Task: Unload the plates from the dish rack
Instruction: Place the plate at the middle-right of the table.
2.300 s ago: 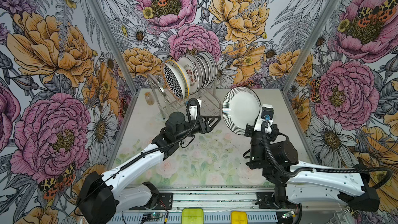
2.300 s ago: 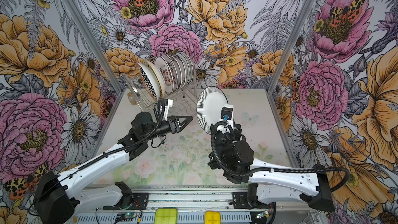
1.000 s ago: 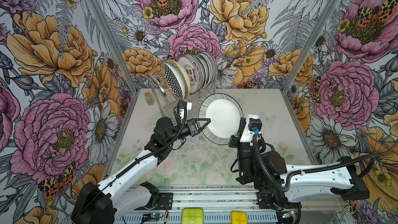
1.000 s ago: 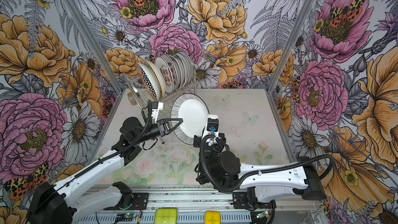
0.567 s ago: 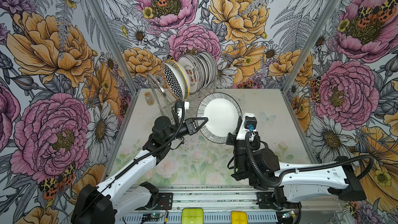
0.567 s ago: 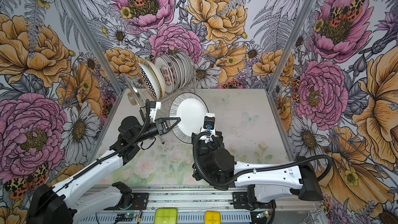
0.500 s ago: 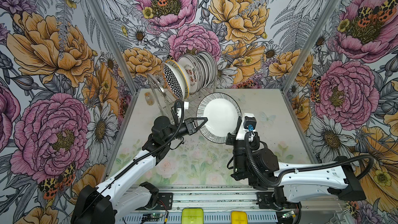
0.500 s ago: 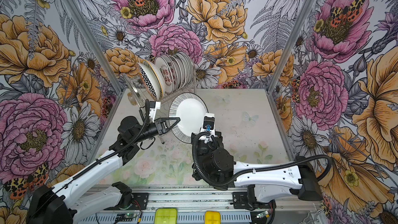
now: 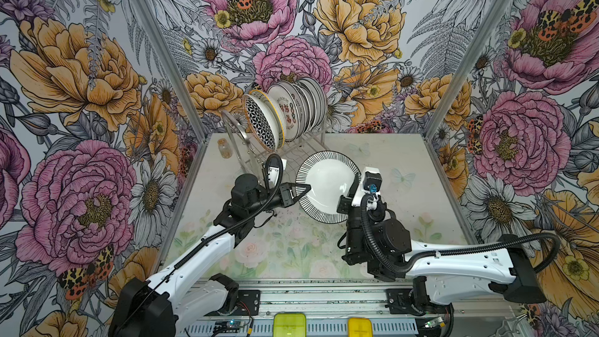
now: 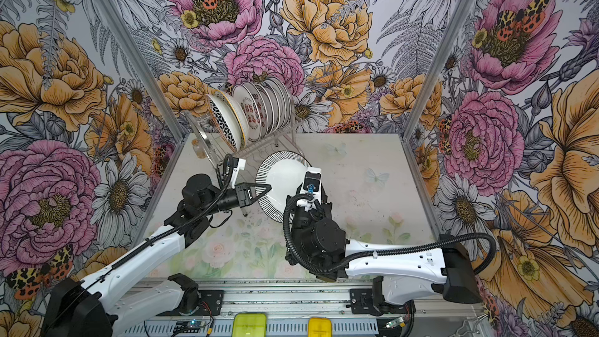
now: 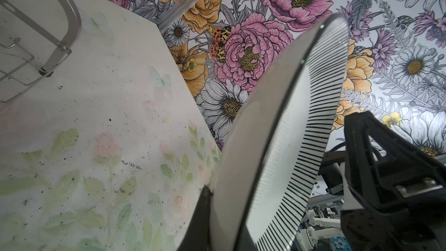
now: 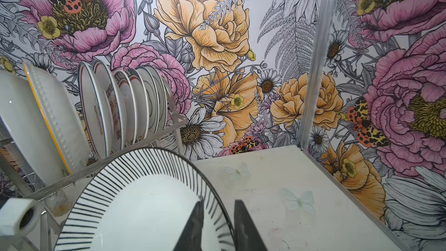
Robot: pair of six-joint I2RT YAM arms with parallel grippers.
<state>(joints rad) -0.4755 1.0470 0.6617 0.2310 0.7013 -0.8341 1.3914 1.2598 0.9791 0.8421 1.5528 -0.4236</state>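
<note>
Nearest, gripping the left rim of the striped plate (image 9: pixel 327 186) with the left gripper (image 9: pixel 304 187), jaws drawn narrow and pinched on it. On the opposite rim, straddling with the right gripper (image 9: pixel 356 179): fingers (image 12: pixel 193 223) set apart, one over the white inside, one outside, the rim between them with no visible pressing. Held tilted over the table (image 9: pixel 398 153), face upward, just in front of the dish rack (image 9: pixel 230 129) and apart from it. Farther back, standing on edge in the upper tier, a close row of plates (image 9: pixel 293 110), the first with yellow rim and black lattice, leaning. Beside the dish rack's left end, a small jar (image 9: pixel 224 148).
</note>
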